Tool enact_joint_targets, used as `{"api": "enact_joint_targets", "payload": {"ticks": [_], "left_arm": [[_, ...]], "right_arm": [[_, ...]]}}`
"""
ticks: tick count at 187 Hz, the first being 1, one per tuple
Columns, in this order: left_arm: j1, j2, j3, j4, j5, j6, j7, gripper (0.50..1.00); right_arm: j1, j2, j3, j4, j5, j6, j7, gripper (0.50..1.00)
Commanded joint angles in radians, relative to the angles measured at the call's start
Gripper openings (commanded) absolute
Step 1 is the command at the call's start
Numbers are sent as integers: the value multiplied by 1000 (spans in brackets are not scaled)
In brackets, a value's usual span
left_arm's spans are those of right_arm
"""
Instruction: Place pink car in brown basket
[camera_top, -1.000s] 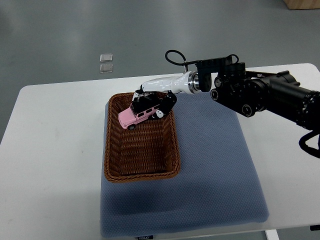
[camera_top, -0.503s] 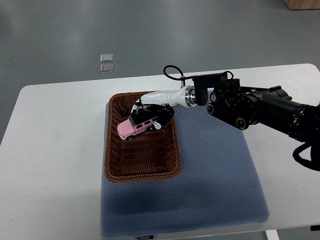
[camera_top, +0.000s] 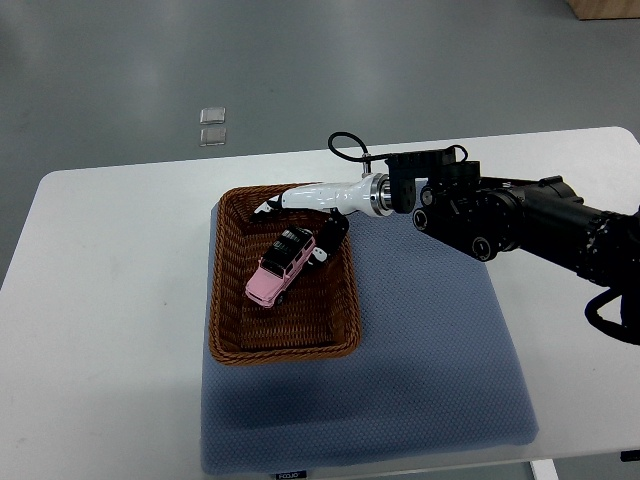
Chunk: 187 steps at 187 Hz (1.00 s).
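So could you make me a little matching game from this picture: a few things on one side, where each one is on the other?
Things:
1. pink car
2. brown basket
3. blue mat
4. right hand

Places:
A. spread over the white table
B. lying inside the basket
C. over the basket's far right corner
D. on the left part of the mat

Pairs: 1-B, 2-D, 3-A, 4-C
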Motion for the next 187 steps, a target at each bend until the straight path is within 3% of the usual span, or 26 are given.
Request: {"api": "enact_joint_targets", "payload": {"ticks": [1,30,62,99,130,187], "left_arm": [[0,0,0,0,0,0,-1,1000],[0,0,1,0,0,0,0,1000],[0,0,0,0,0,0,-1,1000],[0,0,1,0,0,0,-1,1000],[0,0,0,0,0,0,0,1000],[0,0,0,0,0,0,0,1000]], "right_arm": [[0,-11,18,0,35,8,0,901],[-8,-22,95,-5,204,20,-15,901],[-77,-89,158,-11,512,19,-133,903],[-132,-129,239,-12,776,17,-184,913],[-219,-132,356,-12,980,2,-297,913],[-344,-128,560,-12,1111,-1,-313,913]]}}
